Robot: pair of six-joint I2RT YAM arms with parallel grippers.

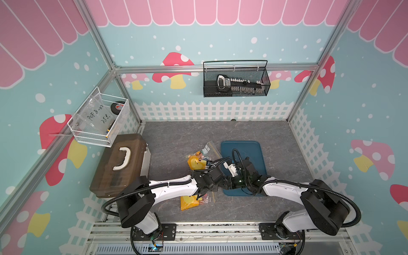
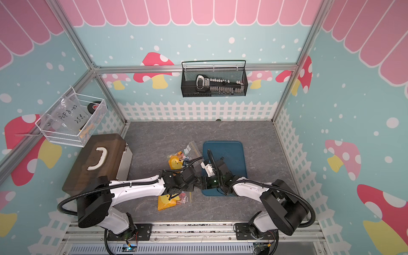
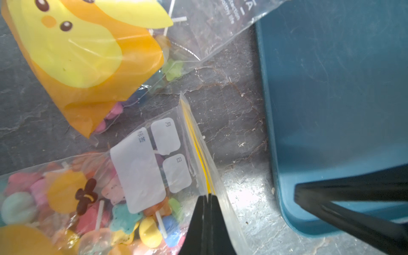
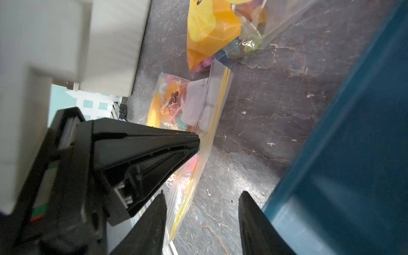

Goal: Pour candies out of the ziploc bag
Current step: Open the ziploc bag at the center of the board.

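My left gripper (image 3: 208, 195) is shut on the yellow zip strip of the near ziploc bag (image 3: 141, 167), holding that edge up off the grey table. Inside it lie several coloured candies (image 3: 123, 217) on white sticks. In the right wrist view the left gripper (image 4: 197, 141) pinches the same ziploc bag (image 4: 212, 97). My right gripper (image 4: 203, 192) is open, and the bag's zip edge stands between its fingers, close to one of them. In both top views the arms cover most of this ziploc bag (image 1: 206, 197) (image 2: 184, 197).
A second ziploc bag (image 1: 198, 159) (image 3: 84, 50) with a yellow duck packet lies farther back. The blue tray (image 1: 254, 150) (image 3: 331, 88) sits just right of the bags. A brown toolbox (image 1: 121, 163) stands at the left. Wire baskets (image 1: 99, 119) hang on the walls.
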